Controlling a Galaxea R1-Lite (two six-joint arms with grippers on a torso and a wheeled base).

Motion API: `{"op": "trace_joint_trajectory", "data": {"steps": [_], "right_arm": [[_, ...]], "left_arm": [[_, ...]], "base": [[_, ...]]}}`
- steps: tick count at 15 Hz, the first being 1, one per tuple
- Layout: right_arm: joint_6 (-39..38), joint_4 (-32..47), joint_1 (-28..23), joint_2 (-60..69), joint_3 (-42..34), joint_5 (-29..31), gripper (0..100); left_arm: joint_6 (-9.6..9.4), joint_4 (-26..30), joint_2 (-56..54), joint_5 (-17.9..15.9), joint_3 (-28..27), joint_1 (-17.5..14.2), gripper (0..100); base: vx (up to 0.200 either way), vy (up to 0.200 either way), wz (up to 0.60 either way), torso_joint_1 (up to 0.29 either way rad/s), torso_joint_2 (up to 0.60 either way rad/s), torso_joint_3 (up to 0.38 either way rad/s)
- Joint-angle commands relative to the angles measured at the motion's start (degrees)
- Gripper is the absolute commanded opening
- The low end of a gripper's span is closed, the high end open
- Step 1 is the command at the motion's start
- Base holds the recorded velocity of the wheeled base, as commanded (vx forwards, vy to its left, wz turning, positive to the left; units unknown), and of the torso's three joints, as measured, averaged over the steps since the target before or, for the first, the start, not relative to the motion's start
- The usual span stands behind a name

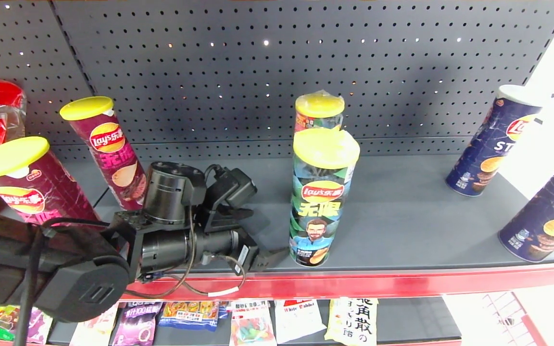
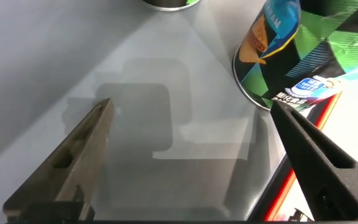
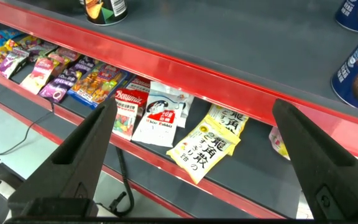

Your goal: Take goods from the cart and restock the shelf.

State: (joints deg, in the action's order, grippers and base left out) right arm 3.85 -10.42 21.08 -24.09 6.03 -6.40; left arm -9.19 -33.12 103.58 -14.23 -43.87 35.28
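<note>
where the grey shelf (image 1: 402, 216) meets its red front edge, the chip can (image 1: 322, 197) stands upright, long axis vertical, yellow lid on top, green and teal wrap facing outward. a second can (image 1: 319, 111) stands right behind it. the left gripper (image 2: 191, 109) sits beside its base, jaws spread, holding nothing; the right gripper (image 3: 194, 106) is also spread wide, near the candy packets (image 3: 166, 118) lying one level down.
</note>
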Motion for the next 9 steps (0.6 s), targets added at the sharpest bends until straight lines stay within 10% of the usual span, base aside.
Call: {"op": "trace_joint_trajectory", "data": {"steps": [1, 9], "right_arm": [[0.01, -0.04, 0.02, 0.09, 0.03, -0.02, 100], [0.01, -0.04, 0.19, 1.32, -1.2, -0.19, 100]], "left_arm": [[0.05, -0.01, 0.48, -0.01, -0.42, 0.4, 100], [0.14, 0.07, -4.53, 1.48, 3.53, -0.21, 100]], "base": [[0.0, 0.0, 0.0, 0.0, 0.0, 0.0], [0.0, 0.0, 0.0, 0.0, 0.0, 0.0]]}}
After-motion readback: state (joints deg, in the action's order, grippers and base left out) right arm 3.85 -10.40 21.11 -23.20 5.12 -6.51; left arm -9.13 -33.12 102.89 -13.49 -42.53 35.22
